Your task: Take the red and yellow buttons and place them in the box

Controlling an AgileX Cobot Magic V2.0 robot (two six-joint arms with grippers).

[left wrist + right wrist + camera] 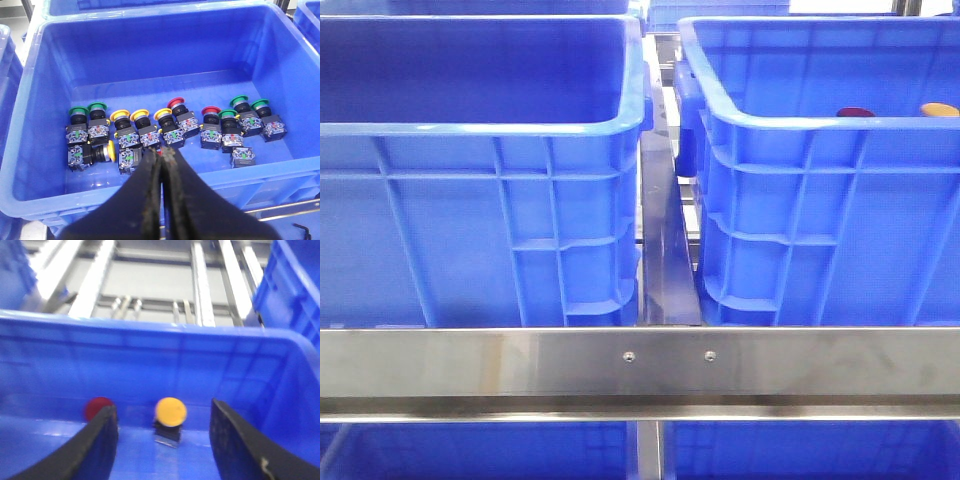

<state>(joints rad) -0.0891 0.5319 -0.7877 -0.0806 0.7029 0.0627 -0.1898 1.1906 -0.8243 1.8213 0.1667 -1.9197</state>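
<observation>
In the front view a red button (855,112) and a yellow button (939,109) show just over the near rim of the right blue crate (820,200). In the right wrist view my right gripper (163,407) is open and empty inside a blue crate (150,355). The yellow button (170,411) stands on its black base between and beyond the fingers. The red button (97,407) is partly hidden behind one finger (97,445). My left gripper (162,152) is shut above the near wall of a blue crate (30,125) holding several buttons. Neither gripper shows in the front view.
The left blue crate (480,200) stands beside the right one, a narrow gap with a metal post (665,240) between them. A steel rail (640,365) crosses in front. The left wrist view's crate also holds green-capped buttons (97,107) among red (176,103) and yellow (120,116) ones.
</observation>
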